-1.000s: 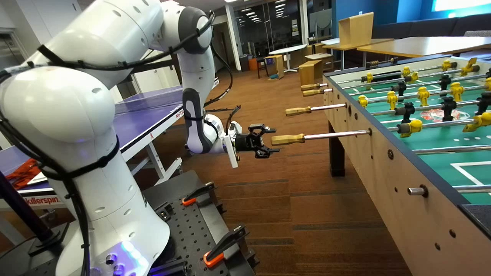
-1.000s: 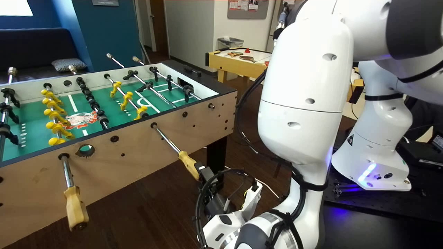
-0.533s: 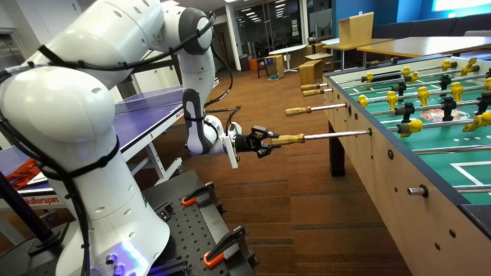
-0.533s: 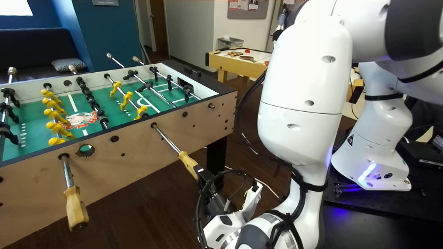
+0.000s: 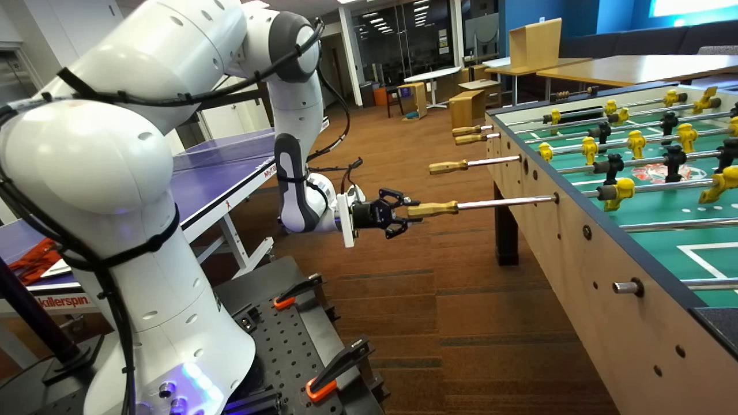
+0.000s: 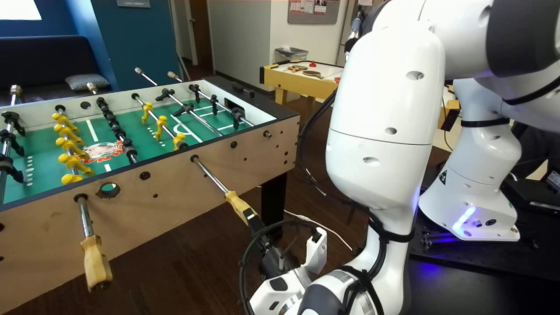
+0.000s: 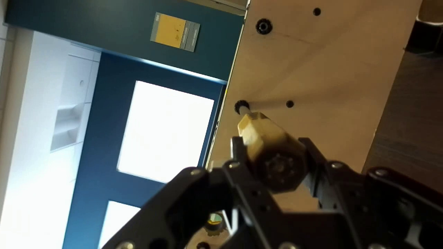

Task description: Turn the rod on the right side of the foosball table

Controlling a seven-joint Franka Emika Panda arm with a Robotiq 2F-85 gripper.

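The rod sticks far out of the side wall of the foosball table and ends in a tan wooden handle. My gripper is shut around the free end of that handle. In the wrist view, one finger presses each side of the handle, whose dark end cap faces the camera. An exterior view from across the table shows the same rod running straight into the gripper. Yellow figures on this rod hang over the green playfield.
Shorter wooden handles stick out beyond the held one. Nearer in an exterior view, another handle protrudes. A dark table leg stands below the wall. A purple table-tennis table lies behind the arm; black clamps sit on the plate under the arm.
The gripper has shut from open onto the handle. Since then the wrist has rotated about the rod's line, and the yellow figures on this rod have turned a little.
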